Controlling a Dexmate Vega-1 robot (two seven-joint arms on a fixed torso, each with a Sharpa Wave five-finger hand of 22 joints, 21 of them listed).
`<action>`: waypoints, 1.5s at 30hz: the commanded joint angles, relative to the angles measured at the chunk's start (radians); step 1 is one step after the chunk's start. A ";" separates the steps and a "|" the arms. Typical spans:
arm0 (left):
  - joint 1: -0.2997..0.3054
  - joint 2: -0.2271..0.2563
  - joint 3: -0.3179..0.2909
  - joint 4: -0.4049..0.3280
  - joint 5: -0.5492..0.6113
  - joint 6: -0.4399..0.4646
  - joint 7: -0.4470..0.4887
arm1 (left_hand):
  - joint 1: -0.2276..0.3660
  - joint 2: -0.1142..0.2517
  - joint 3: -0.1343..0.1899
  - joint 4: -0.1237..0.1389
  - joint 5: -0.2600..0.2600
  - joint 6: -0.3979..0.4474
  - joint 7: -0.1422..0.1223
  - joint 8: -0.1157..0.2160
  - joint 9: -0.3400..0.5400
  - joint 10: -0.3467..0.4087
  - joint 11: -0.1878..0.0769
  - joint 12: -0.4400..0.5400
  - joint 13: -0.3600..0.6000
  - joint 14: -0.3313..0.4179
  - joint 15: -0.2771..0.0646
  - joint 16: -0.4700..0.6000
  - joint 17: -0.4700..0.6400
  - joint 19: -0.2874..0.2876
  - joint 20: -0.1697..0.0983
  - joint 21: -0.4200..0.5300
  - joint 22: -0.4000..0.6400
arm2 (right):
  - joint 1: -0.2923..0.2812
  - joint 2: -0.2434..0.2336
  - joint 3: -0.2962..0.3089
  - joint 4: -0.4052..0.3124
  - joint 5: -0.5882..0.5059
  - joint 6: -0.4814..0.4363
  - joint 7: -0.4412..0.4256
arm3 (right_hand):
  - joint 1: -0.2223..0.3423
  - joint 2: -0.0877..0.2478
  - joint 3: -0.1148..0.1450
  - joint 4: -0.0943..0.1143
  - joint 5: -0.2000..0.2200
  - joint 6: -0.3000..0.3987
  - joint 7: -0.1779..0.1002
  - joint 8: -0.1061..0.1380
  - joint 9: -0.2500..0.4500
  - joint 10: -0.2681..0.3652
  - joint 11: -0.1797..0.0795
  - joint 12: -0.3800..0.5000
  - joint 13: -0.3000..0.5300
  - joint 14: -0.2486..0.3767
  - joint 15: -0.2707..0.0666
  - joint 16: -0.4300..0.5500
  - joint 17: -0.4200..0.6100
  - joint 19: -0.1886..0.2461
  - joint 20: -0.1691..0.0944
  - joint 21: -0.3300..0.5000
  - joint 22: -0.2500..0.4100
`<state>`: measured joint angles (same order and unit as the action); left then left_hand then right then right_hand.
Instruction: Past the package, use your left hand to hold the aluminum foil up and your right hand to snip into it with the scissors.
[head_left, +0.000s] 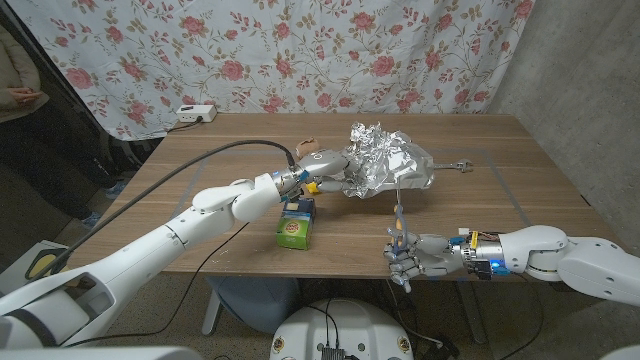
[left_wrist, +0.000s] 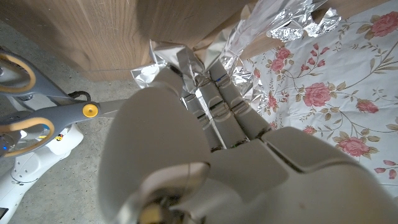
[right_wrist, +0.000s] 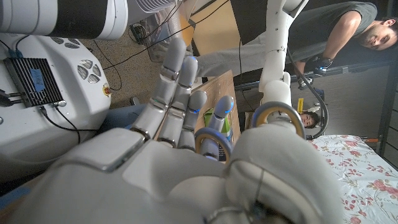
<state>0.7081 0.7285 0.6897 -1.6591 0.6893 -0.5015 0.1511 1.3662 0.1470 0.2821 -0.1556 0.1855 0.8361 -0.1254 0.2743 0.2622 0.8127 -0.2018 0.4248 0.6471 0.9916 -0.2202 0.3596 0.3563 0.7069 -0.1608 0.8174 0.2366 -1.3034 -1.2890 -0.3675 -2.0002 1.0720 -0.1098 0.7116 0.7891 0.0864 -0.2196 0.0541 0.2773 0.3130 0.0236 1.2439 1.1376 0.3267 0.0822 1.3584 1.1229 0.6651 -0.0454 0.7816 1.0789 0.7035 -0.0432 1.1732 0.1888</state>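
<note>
Head view: scissors near the table's front edge, foil held right at their blade tips

Head view puts the right hand (head_left: 418, 257) nearest the camera, at the front edge of the table (head_left: 520, 215), with its fingers curled through the loops of the scissors (head_left: 399, 228). The blades rise from that hand and point away from the robot, toward the back of the table. The right wrist view agrees: the grey loops with yellow lining (right_wrist: 281, 121) sit around the fingers (right_wrist: 214, 124), so this hand has the tool in its grip; whether the blades stand apart or together I cannot tell.

A little farther in, left of the scissors, a small green and blue package (head_left: 295, 224) stands on the wood. Just behind it the left hand (head_left: 322, 168) grips the near-left edge of the aluminum foil (head_left: 385, 160), a crumpled sheet lifted off the table and stretched toward the right. In the left wrist view the fingers (left_wrist: 221, 102) press into the creased foil (left_wrist: 292, 25), with the scissors' pivot (left_wrist: 91, 111) off to one side.

The foil lies beyond and slightly left of the blade tips, with no clear gap between them. Its long axis runs roughly across the table, so the blades meet it nearly square. By my judgement the right arm must carry the scissors slightly forward to snip into the foil's lower edge.
</note>
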 joint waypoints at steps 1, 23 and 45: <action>-0.007 -0.001 0.003 0.015 0.007 -0.010 0.010 | 0.008 0.004 -0.001 0.006 0.005 0.004 -0.005 -0.004 0.003 -0.001 -0.002 -0.002 0.004 0.021 -0.021 0.004 0.006 -0.006 -0.002 0.006 0.000 | -0.008 -0.008 0.008 -0.011 0.016 -0.012 -0.036 | 0.045 0.025 0.021 -0.012 -0.013 0.039 0.053 -0.008 -0.012 0.059 -0.039 -0.002 -0.006 0.041 -0.046 0.009 0.007 0.014 -0.017 0.016 0.010; -0.015 -0.003 0.006 0.021 0.014 -0.021 0.017 | 0.008 0.006 -0.002 0.008 0.007 0.004 -0.007 -0.005 0.003 -0.002 -0.002 -0.002 0.011 0.018 -0.021 0.004 0.013 -0.011 -0.002 0.014 -0.003 | -0.012 -0.021 0.009 -0.029 0.026 -0.039 -0.070 | 0.183 0.120 0.203 -0.049 -0.067 0.242 -0.023 -0.020 -0.069 0.222 -0.126 -0.009 -0.065 0.137 -0.136 -0.005 0.039 0.012 -0.107 0.116 0.050; -0.001 0.013 -0.010 0.029 0.024 -0.041 0.066 | 0.008 0.004 -0.003 0.008 0.008 0.004 -0.004 -0.007 0.003 -0.002 -0.003 -0.004 0.015 0.016 -0.022 0.004 0.022 -0.014 -0.003 0.025 -0.008 | -0.093 -0.066 0.068 -0.089 0.109 -0.043 -0.226 | 0.252 0.105 0.642 -0.013 -0.007 0.295 0.044 0.017 0.064 0.293 -0.127 0.035 0.046 0.234 -0.138 -0.022 0.116 0.002 -0.138 0.260 0.078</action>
<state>0.7002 0.7326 0.6902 -1.6366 0.7018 -0.5290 0.1841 1.3658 0.1466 0.2779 -0.1515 0.1888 0.8394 -0.1286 0.2690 0.2621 0.8127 -0.2018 0.4248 0.6606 0.9917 -0.2202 0.3592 0.3687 0.6981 -0.1625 0.8326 0.2275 -1.3558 -1.3394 -0.3274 -2.0624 1.1416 -0.1535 0.5583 1.0309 0.1833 0.2711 0.0899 0.2508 0.4880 -0.0617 1.2326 1.1609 0.5270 0.0384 1.3745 1.1381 0.8607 -0.0859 0.7532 1.1865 0.6936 -0.0655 1.4127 0.2587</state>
